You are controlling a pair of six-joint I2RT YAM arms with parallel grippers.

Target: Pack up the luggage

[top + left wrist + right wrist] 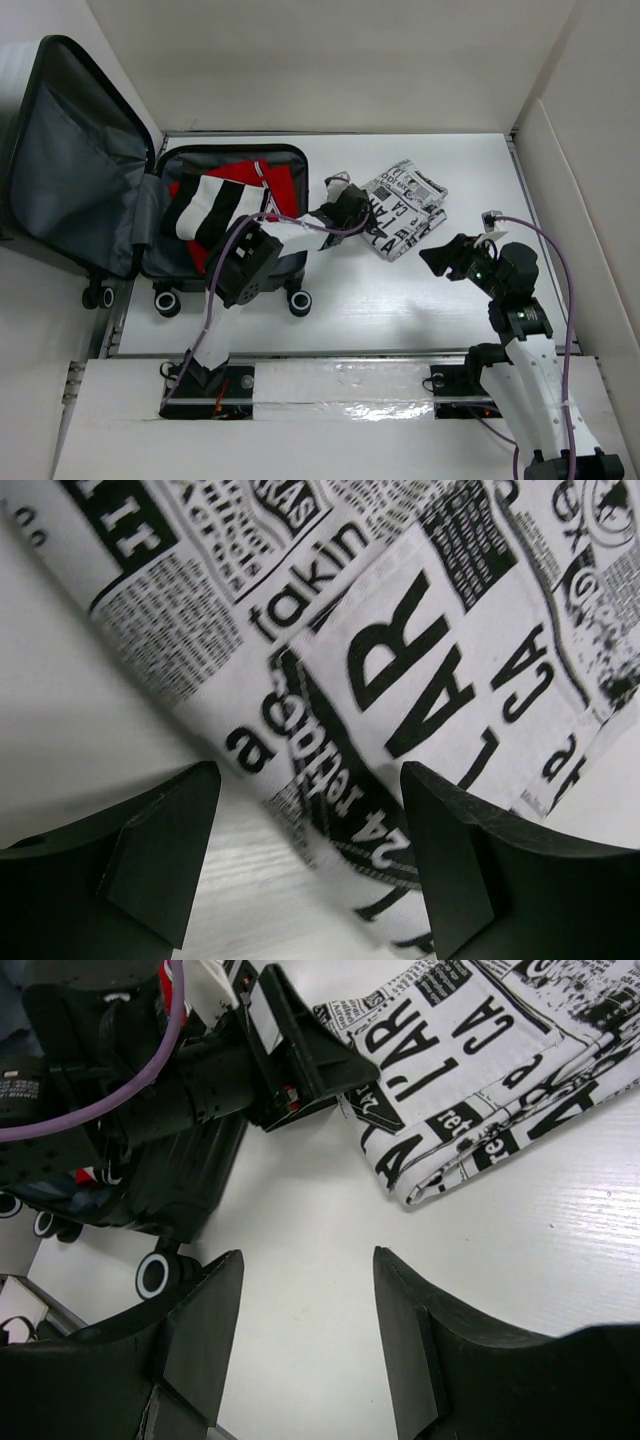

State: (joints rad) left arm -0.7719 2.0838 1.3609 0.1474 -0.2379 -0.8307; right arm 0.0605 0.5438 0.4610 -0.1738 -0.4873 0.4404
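While L gripper (308, 778) hangs w/ jaws apart at suitcase-side edge of newsprint cloth (405, 205) (nothing clamped), suitcase (230, 149) sits open just left, clothes (215, 205) inside. R gripper (308, 1255) apart, empty, farther right; L nearer.

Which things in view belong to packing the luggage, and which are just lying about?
Job:
- open black hard-shell suitcase with grey lining
- red garment and black-and-white striped garment inside it
- folded newspaper-print cloth, still outside it

Not part of it:
- white table
- purple arm cable
- white surrounding walls
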